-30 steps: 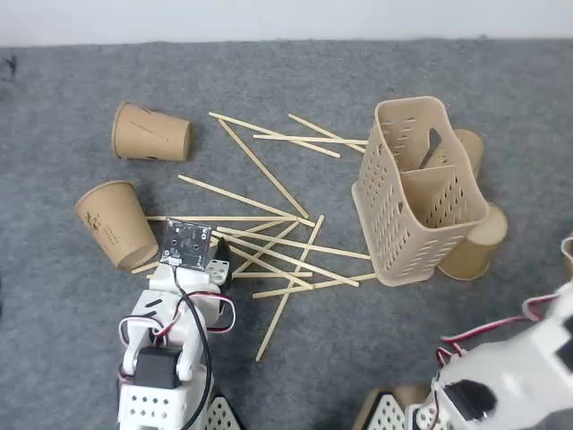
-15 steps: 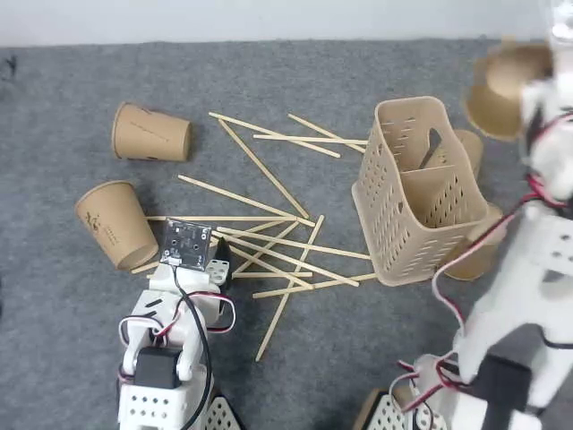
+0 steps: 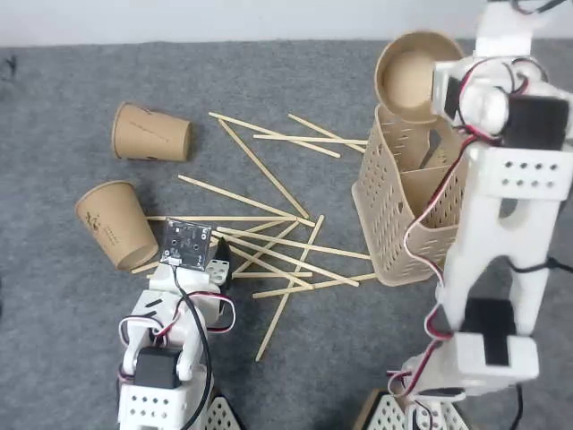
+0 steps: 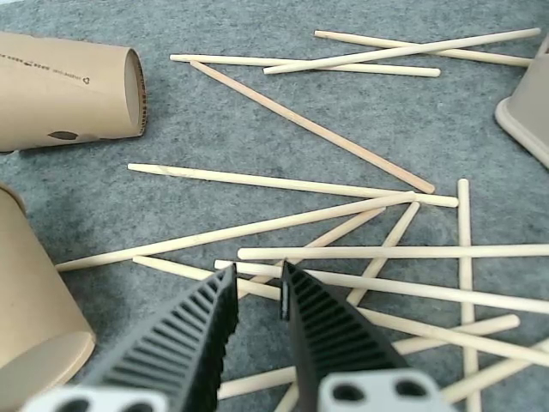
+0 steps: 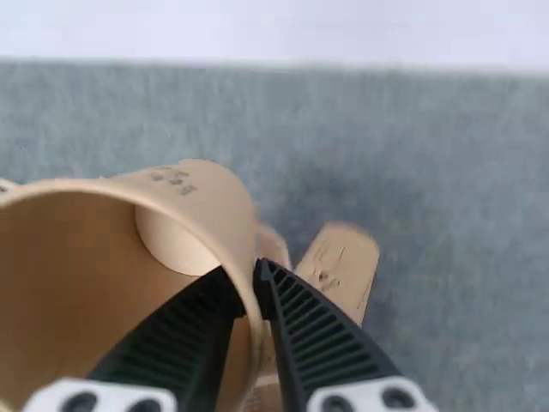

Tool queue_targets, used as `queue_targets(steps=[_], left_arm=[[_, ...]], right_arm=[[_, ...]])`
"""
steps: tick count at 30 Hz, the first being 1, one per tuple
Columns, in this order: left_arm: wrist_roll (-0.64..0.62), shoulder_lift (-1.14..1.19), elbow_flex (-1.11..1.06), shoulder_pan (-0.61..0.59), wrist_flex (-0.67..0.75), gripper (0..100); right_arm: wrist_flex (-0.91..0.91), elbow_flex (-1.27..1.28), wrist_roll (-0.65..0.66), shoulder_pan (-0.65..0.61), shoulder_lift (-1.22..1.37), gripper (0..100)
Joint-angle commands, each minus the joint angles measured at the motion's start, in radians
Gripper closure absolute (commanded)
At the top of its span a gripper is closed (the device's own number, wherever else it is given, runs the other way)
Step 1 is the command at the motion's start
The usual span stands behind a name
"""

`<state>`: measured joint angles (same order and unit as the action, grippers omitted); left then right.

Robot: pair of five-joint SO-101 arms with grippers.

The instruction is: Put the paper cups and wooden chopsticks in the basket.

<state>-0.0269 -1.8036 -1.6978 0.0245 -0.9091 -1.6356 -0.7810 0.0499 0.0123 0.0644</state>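
My right gripper (image 3: pixel 444 90) is shut on the rim of a paper cup (image 3: pixel 412 72), held tilted above the far end of the tan basket (image 3: pixel 394 210). In the right wrist view one finger is inside the cup (image 5: pixel 103 283) and one outside, gripper (image 5: pixel 247 276). Two more paper cups (image 3: pixel 150 133) (image 3: pixel 115 224) lie on their sides at the left. Wooden chopsticks (image 3: pixel 269 170) are scattered between them and the basket. My left gripper (image 3: pixel 222 262) hovers low over the chopsticks (image 4: pixel 292 183), part open with a slim gap and nothing between its fingers (image 4: pixel 257 283).
Grey carpet covers the table. Another cup (image 5: pixel 339 257) lies on the carpet beyond the held one. The right arm stretches up along the basket's right side. A basket corner (image 4: pixel 527 112) edges into the left wrist view.
The right arm has swung up from the bottom right with a paper cup and carried it leftward to above the basket. The left arm has not moved.
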Motion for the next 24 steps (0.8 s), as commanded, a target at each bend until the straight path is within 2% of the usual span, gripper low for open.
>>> queue_targets(steps=[1, 10, 14, 19, 24], left_arm=[[0.009, -0.012, 0.015, 0.011, 0.002, 91], [0.009, -0.012, 0.015, 0.021, -0.002, 91], [0.009, -0.011, 0.015, 0.020, 0.000, 91], [0.009, -0.011, 0.015, 0.023, 0.000, 91], [0.009, -0.011, 0.015, 0.023, 0.000, 91]], right_arm=[[-0.131, -0.124, -0.026, 0.012, 0.035, 99.3], [-0.156, -0.081, -0.015, 0.015, 0.059, 99.1], [-0.160, -0.057, 0.029, 0.016, 0.048, 92.8], [-0.159, 0.000, 0.029, 0.045, 0.018, 91.6], [-0.157, 0.005, 0.031, 0.064, -0.031, 82.6]])
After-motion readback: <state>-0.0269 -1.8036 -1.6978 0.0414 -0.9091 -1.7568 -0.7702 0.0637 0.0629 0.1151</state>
